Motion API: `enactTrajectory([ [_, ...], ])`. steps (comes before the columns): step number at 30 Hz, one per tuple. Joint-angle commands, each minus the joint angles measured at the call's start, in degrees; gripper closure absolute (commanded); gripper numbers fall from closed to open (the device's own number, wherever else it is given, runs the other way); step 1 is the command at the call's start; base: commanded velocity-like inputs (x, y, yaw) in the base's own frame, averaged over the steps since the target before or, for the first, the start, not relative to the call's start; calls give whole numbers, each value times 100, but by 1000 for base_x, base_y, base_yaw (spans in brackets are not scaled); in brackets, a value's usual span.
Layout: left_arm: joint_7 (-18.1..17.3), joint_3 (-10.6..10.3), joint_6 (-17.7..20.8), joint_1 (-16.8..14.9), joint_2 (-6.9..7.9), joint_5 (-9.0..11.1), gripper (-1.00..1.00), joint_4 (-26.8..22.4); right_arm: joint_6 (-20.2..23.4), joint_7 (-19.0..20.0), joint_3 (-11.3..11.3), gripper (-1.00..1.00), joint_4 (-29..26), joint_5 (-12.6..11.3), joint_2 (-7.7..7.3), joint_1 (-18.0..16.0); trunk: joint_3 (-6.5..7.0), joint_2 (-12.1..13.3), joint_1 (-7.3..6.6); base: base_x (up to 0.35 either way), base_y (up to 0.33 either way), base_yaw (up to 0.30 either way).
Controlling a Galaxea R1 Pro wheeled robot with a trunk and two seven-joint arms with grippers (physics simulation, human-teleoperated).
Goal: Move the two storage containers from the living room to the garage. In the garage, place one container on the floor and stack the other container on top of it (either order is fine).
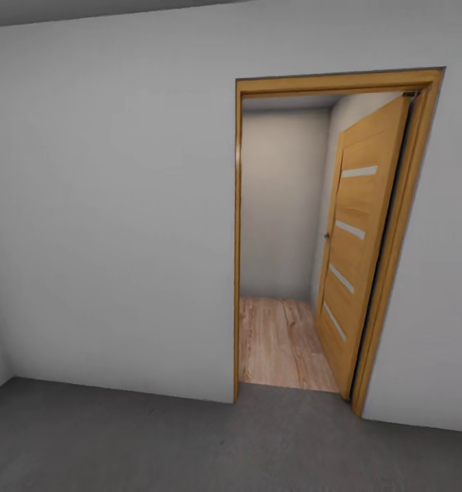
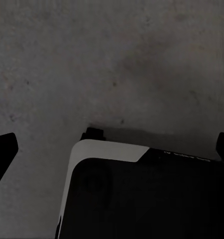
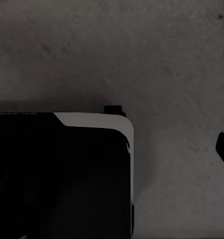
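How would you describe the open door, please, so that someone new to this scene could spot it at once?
Start from the large plain white-grey wall above the dark grey floor; its one opening is a wood-framed doorway toward the right. The door is swung away into the room beyond, along the opening's right side above light wood planks. It is honey-coloured wood with four pale slanted strips.

A plain white-grey wall (image 1: 115,225) fills most of the head view, meeting a dark grey, matte floor (image 1: 156,444) along its base. A wooden door frame (image 1: 237,239) is set in the wall. The slatted wooden door (image 1: 357,246) stands swung open inward. Beyond lie light wood planks (image 1: 279,342) and a pale back wall (image 1: 282,205), softly lit.
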Motion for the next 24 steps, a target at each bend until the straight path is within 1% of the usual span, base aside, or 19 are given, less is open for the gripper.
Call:
enactTrajectory([
  [1, 4, 22, 20, -1, 0, 59, -100, 1, -27, 8, 49, -100, 17, -60, 1, -6, 1, -3, 2, 0, 0, -288],
  [24, 4, 21, 20, -1, -10, 61, -100, 1, -27, 7, 49, -100, 18, -60, -5, -8, 54, -3, 2, 0, 0, -288],
])
